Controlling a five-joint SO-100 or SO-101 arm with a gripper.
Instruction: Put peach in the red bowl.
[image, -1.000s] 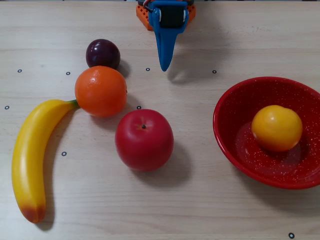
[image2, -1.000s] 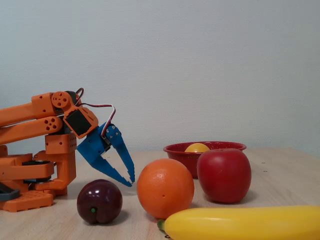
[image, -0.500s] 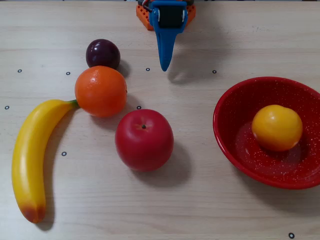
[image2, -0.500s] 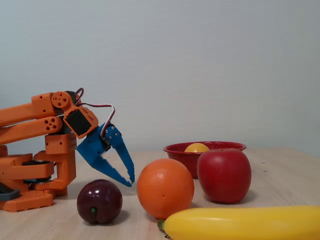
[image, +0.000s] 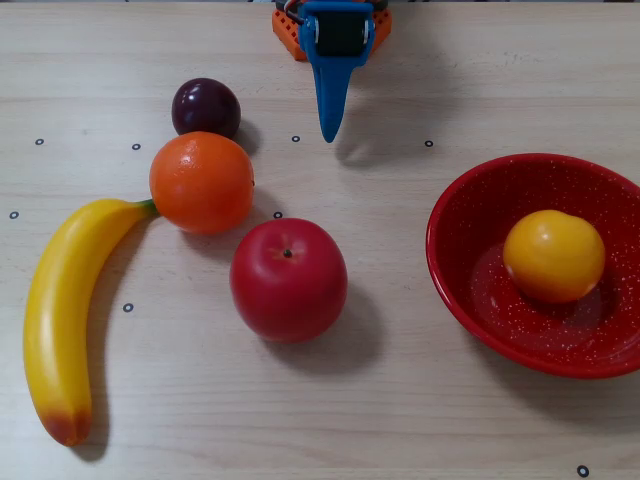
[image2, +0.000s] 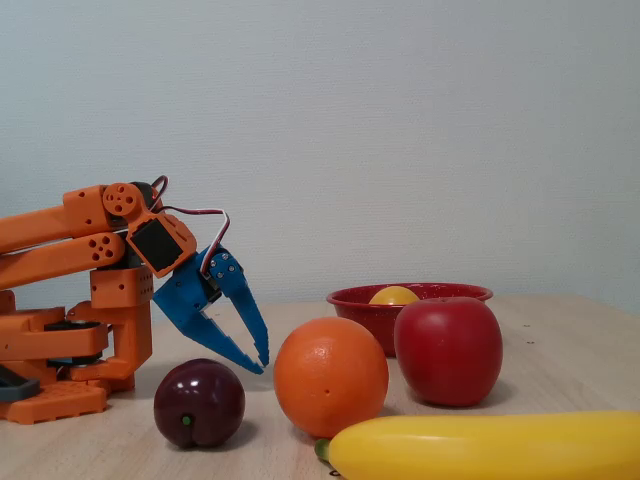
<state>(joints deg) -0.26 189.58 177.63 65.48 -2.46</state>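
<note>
Blue gripper (image2: 262, 366) hangs above the table (image: 400, 420) near the arm's base, its tips nearly touching with nothing between them, so I read it as closed and empty, close by the plum (image: 205, 107). From above I see the peach (image: 553, 256) resting inside the red bowl (image: 450, 270) at the right, well apart from the gripper. Left of the bowl sit the apple (image: 288, 280), the orange (image: 201, 182) and the banana (image: 62, 310).
</note>
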